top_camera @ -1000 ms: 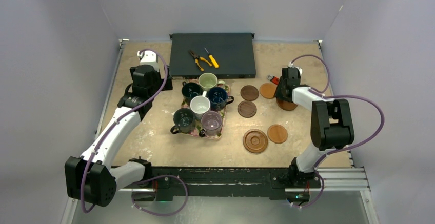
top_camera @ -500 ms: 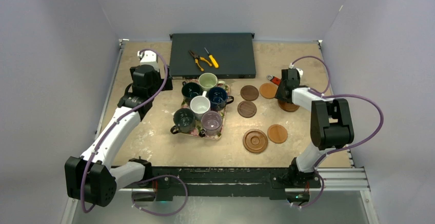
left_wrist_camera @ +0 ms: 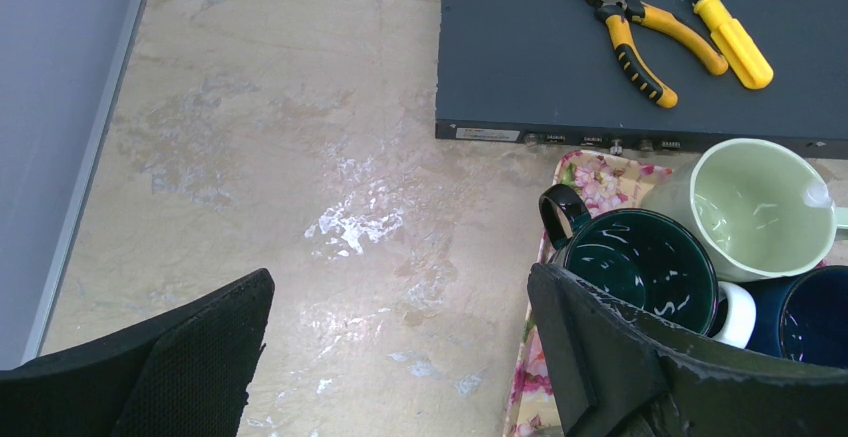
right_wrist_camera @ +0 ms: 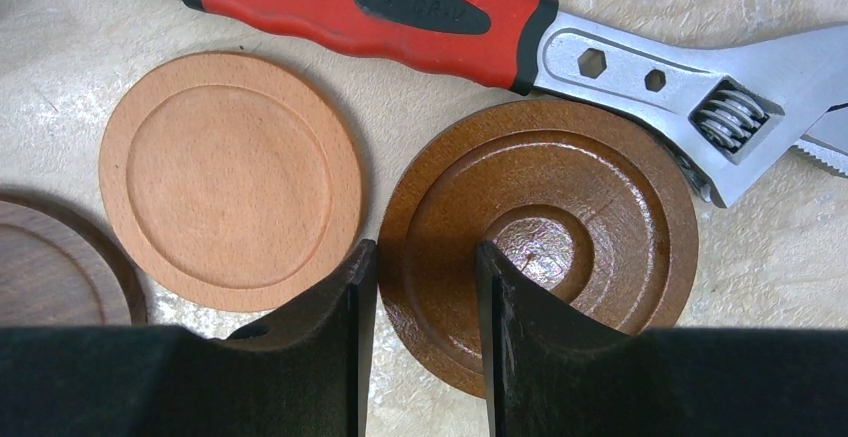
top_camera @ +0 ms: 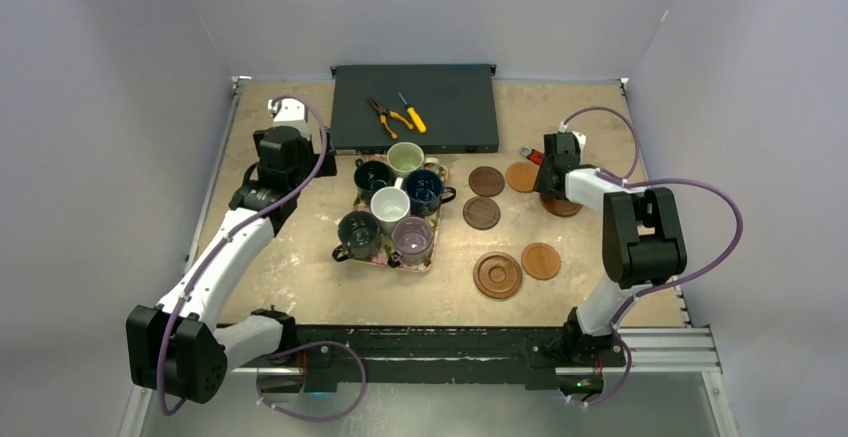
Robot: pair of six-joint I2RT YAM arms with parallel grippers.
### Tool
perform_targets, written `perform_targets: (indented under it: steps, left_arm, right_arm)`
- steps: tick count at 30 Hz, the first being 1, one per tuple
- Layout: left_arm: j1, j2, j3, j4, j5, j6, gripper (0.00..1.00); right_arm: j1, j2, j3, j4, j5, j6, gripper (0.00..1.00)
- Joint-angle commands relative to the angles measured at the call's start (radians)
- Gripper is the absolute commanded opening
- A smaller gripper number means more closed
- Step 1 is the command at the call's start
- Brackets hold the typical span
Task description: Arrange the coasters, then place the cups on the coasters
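Note:
My right gripper (right_wrist_camera: 418,249) is shut on the left side of a reddish-brown ringed coaster (right_wrist_camera: 600,207), one finger at its outer edge and the other at its central hollow; the coaster (top_camera: 562,207) lies at the far right of the table. A light tan coaster (right_wrist_camera: 230,177) lies just left of it. Two dark coasters (top_camera: 487,180) (top_camera: 481,213), a tan one (top_camera: 541,261) and a second ringed one (top_camera: 498,275) lie mid-table. The cups (top_camera: 390,204) stand on the floral tray (top_camera: 427,261). My left gripper (left_wrist_camera: 400,357) hangs open left of the dark teal cup (left_wrist_camera: 640,262).
A red-handled adjustable wrench (right_wrist_camera: 420,12) lies just beyond the two coasters by my right gripper. A dark flat box (top_camera: 415,107) at the back carries yellow-handled pliers (left_wrist_camera: 625,27) and a screwdriver (left_wrist_camera: 730,42). Grey walls close in the table on three sides.
My right gripper has shifted slightly down over the ringed coaster. The left arm, the cups and the other coasters have not moved.

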Motion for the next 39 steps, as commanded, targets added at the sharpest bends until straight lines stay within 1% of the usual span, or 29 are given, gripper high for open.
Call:
perform_targets:
  steps: [1, 17, 21, 25, 35, 39]
  left_arm:
    - [-0.005, -0.001, 0.039, 0.011, 0.006, -0.002, 0.99]
    - [-0.005, 0.001, 0.040, 0.011, 0.004, 0.000, 0.99]
    - [-0.005, 0.001, 0.040, 0.012, 0.002, 0.000, 0.99]
    - [-0.006, -0.001, 0.040, 0.010, 0.002, 0.000, 0.99]
    - [-0.006, -0.003, 0.039, 0.011, 0.004, -0.001, 0.99]
    - [-0.007, -0.003, 0.040, 0.009, 0.004, -0.002, 0.99]
  right_arm:
    - [0.018, 0.037, 0.023, 0.015, -0.065, 0.020, 0.10]
    - [0.044, 0.048, 0.035, 0.024, -0.050, 0.031, 0.10]
    - [0.046, 0.048, 0.036, 0.007, -0.023, 0.049, 0.10]
    - [0.046, 0.038, 0.034, -0.033, 0.011, 0.090, 0.14]
    - [0.056, -0.006, -0.020, -0.053, -0.038, 0.120, 0.21]
    - [0.058, -0.020, -0.010, -0.077, -0.024, 0.120, 0.27]
